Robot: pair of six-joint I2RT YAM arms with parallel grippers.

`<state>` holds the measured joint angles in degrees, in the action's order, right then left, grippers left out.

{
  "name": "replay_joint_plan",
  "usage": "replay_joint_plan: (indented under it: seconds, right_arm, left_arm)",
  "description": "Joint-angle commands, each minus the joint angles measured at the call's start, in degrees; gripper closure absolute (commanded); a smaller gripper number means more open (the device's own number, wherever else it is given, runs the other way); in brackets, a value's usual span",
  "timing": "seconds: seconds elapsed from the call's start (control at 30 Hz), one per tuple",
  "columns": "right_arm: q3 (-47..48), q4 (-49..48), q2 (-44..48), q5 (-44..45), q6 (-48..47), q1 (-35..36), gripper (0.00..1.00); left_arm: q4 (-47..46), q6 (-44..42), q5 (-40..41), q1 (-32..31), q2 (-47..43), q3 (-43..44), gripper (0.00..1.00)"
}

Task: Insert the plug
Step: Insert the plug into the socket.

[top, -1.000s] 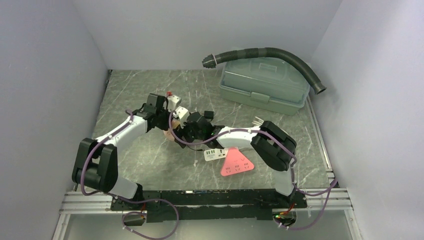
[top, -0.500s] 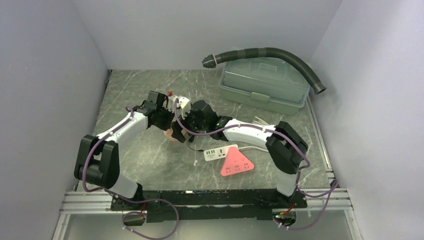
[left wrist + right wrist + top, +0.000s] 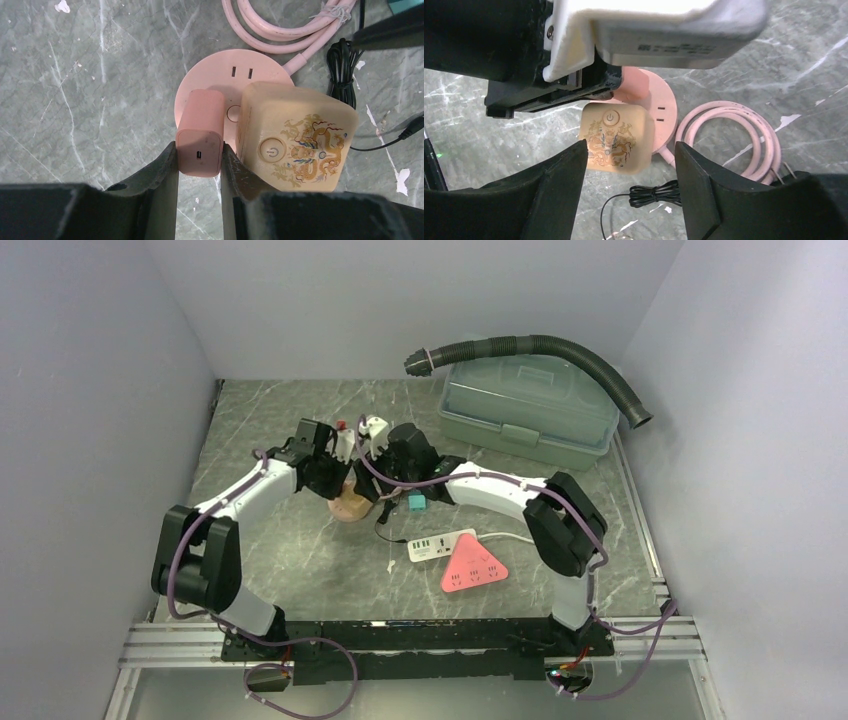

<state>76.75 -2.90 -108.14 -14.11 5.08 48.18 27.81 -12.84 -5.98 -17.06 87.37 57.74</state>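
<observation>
A pink plug block (image 3: 201, 131) stands on a round pink socket base (image 3: 220, 70), and my left gripper (image 3: 199, 150) is shut on its two sides. Beside the plug on the same base sits a beige cube adapter (image 3: 300, 140) printed with a dragon and a power button. In the right wrist view my right gripper (image 3: 630, 148) hangs open just in front of the beige cube (image 3: 616, 135), with part of the cube, table and a black cord bundle (image 3: 656, 192) showing between its fingers. From above, the two grippers meet over the pink base (image 3: 348, 508).
The base's pink cable (image 3: 729, 140) lies coiled beside it. A white power strip (image 3: 440, 543) and a pink triangular one (image 3: 473, 568) lie nearer the arms, and a small teal object (image 3: 416, 502) rests by the right arm. A grey-green toolbox (image 3: 527, 408) and a black hose (image 3: 560, 348) are at the back right.
The right arm has lifted and shifted a little beside the left gripper, uncovering the teal object. The left gripper has kept its hold and shifted only slightly.
</observation>
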Motion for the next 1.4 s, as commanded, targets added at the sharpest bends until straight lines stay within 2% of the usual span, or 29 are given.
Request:
replay_joint_plan:
  seconds: [0.0,0.57,0.87,1.3,1.37]
  right_arm:
    - [1.39,-1.40,-1.26,-1.36,1.13,0.74,0.34]
    - [1.64,0.12,-5.00,-2.57,-1.86,1.30,0.49]
    - [1.34,-0.50,-6.07,-2.79,-2.45,1.39,0.49]
    - [-1.27,-2.42,-6.31,-3.47,-1.05,1.74,0.48]
    - [-1.59,-2.74,-6.08,-3.28,-1.02,1.74,0.47]
  left_arm:
    - [6.54,-0.64,-2.62,-0.25,4.39,-0.95,1.00]
    - [18.88,-4.56,-4.00,-1.56,12.95,11.20,1.00]
    - [24.92,-7.76,-2.74,-3.30,16.84,17.64,1.00]
    - [24.09,-6.72,-4.55,-4.52,20.36,20.20,1.00]
    - [24.78,-5.99,-5.27,-4.33,19.42,21.14,0.94]
